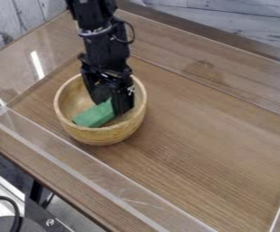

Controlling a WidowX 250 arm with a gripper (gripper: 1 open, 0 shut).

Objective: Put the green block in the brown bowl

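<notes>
One small bar to judge only, the green block [95,114], lying inside the brown bowl [74,127], on the floor of the bowl toward the 6 o'clock side, tilted a little against the inner wall. Directly above and partly in front of it, at about 12 o'clock from the block, the gripper [111,93], black, pointing nearly straight down into the bowl, fingers apart and closed on nothing; whether a fingertip touches the block, cannot tell. Looks light, stiff and matte, so probably not slippery and not fragile; no squeezing care needed, no deforming expected. Best taken across the short width, near the middle of the long side, with pads on the two flat long faces, so no turning out of the grip. Harder to take now, because of the thick bowl wall close at 6 to 8 o'clock and little room for a finger there. Bowl itself wooden, heavy enough to stay in place on the wooden table [203,136]. Task judged as good as done, block already in the bowl
</notes>
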